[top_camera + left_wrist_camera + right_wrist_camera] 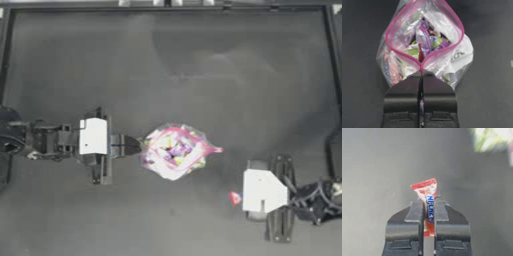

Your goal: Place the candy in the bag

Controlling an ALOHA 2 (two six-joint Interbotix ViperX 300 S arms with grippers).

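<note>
Bag (175,151) on worktop (200,65), mouth held agape by left pincer (137,146) clamped on its seal; candy (427,203) pinched in right pincer (235,198), near the bag but apart from it: pickup done, drop-in pending.

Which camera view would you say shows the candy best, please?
The right wrist view: the candy fills the centre, pinched upright in the right gripper, its red wrapper and blue lettering visible. The top view shows only a small red speck beside that gripper. The left wrist view does not show it.
</note>
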